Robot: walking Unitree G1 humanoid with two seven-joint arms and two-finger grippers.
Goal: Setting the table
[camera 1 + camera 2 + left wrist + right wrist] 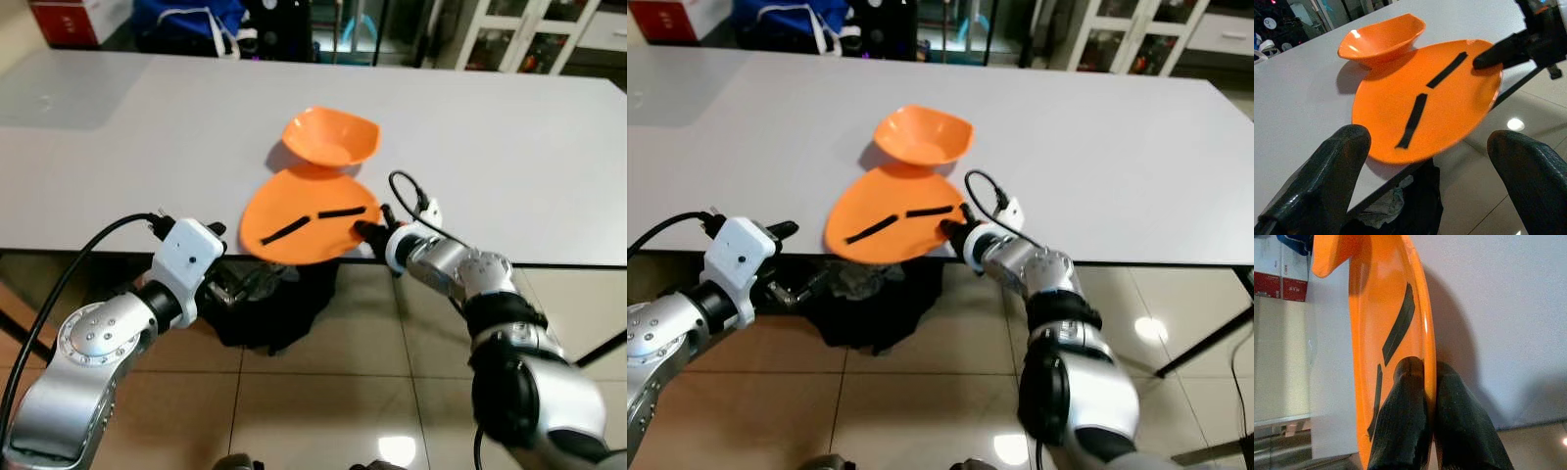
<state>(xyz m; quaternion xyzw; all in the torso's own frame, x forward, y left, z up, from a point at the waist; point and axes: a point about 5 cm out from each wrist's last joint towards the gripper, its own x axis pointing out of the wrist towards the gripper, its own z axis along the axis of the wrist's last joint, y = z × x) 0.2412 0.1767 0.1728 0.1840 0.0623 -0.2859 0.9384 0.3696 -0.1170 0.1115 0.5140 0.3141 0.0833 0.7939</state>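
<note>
Pinching plate (pixel 309 220) rim: right gripper (pixel 364 231) | left gripper (pixel 1425 196) spread, just short of plate

1 orange plate (pixel 294 230), 1 orange bowl (pixel 331 137), 1 table (pixel 147 147).

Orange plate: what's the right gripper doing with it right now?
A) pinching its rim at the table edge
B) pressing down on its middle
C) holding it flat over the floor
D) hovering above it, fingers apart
A: the right gripper has one finger on each side of the orange plate's rim, at the near edge of the table.
</note>
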